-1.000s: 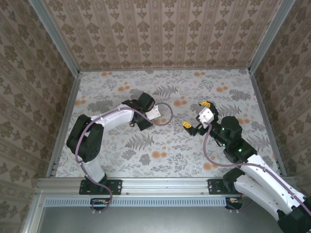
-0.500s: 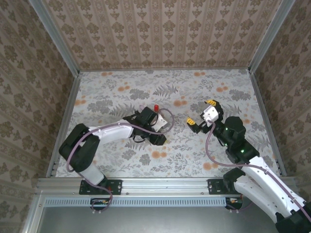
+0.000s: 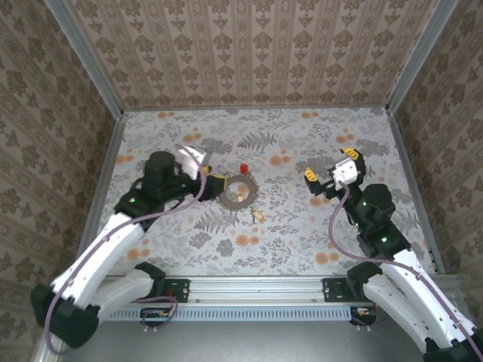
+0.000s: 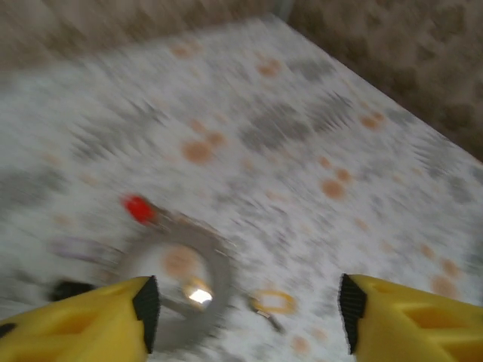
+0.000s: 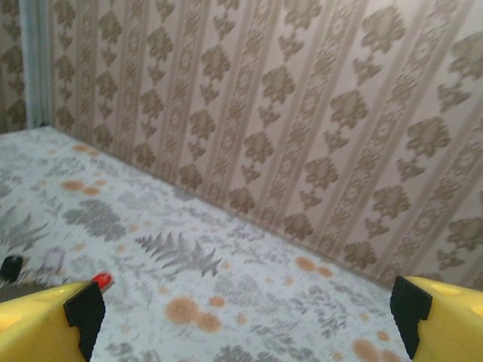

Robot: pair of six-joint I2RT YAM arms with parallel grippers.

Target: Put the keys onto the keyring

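Note:
The keyring lies flat mid-table, a dark ring with a pale centre; in the blurred left wrist view the keyring sits low and left. A red-headed key rests at its far edge, also seen as the red key and the red key. A tan-headed key lies just right of the ring, the same tan key. Something small and bright sits inside the ring. My left gripper hovers left of the ring, open and empty. My right gripper is open and empty, far right of the ring.
The floral tabletop is boxed in by patterned walls with metal rails along the left side and right side. Bare floral surface spreads ahead of the right gripper up to the back wall.
My left arm has drawn back to the left off the ring, uncovering the ring and keys. My right gripper has shifted right and away from the centre.

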